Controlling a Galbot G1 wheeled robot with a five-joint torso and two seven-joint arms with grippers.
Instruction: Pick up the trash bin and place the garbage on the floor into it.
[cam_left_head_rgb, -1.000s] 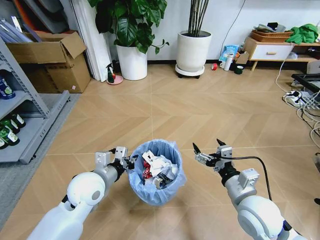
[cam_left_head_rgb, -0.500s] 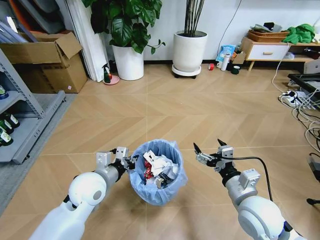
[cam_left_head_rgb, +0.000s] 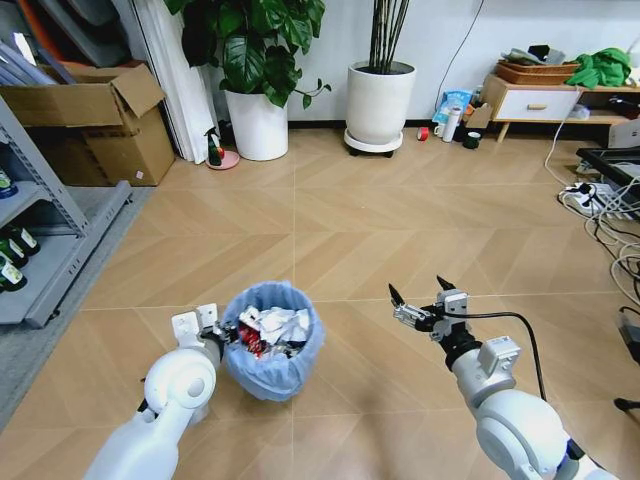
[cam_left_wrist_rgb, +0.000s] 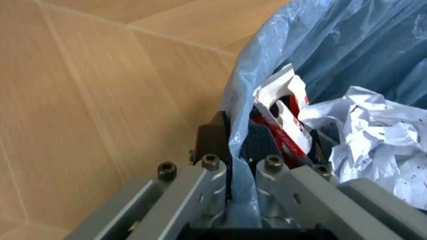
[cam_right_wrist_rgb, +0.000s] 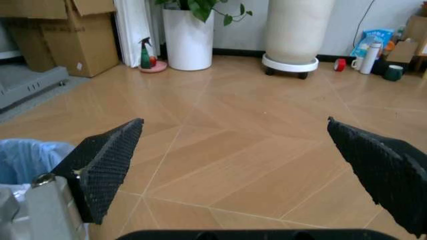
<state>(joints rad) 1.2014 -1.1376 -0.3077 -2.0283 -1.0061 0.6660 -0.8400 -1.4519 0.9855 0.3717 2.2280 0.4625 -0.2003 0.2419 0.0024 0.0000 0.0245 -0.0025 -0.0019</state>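
Observation:
The trash bin (cam_left_head_rgb: 272, 352), lined with a crinkled light-blue bag, sits low at my front left over the floor (cam_left_head_rgb: 400, 220). Garbage (cam_left_head_rgb: 272, 326) fills it: white paper wads and a red wrapper. My left gripper (cam_left_head_rgb: 224, 334) is shut on the bin's near-left rim. In the left wrist view the gripper (cam_left_wrist_rgb: 235, 146) pinches the bag edge of the bin (cam_left_wrist_rgb: 347, 40), with a red-white wrapper (cam_left_wrist_rgb: 287, 112) and crumpled paper (cam_left_wrist_rgb: 377, 137) just inside. My right gripper (cam_left_head_rgb: 418, 299) hangs open to the bin's right, holding nothing. Its open gripper (cam_right_wrist_rgb: 243, 165) faces bare tiles, the bin (cam_right_wrist_rgb: 27, 160) at one side.
Two large white plant pots (cam_left_head_rgb: 258, 125) (cam_left_head_rgb: 379, 103) stand by the far wall, with a spray bottle (cam_left_head_rgb: 213, 148) beside the first. A cardboard box (cam_left_head_rgb: 95, 120) and a metal shelf (cam_left_head_rgb: 40, 240) are on the left. Cables (cam_left_head_rgb: 610, 215) and a low cabinet (cam_left_head_rgb: 545, 100) are on the right.
The left gripper has carried the bin to the left. The right arm has held its place. The camera shifted slightly earlier on.

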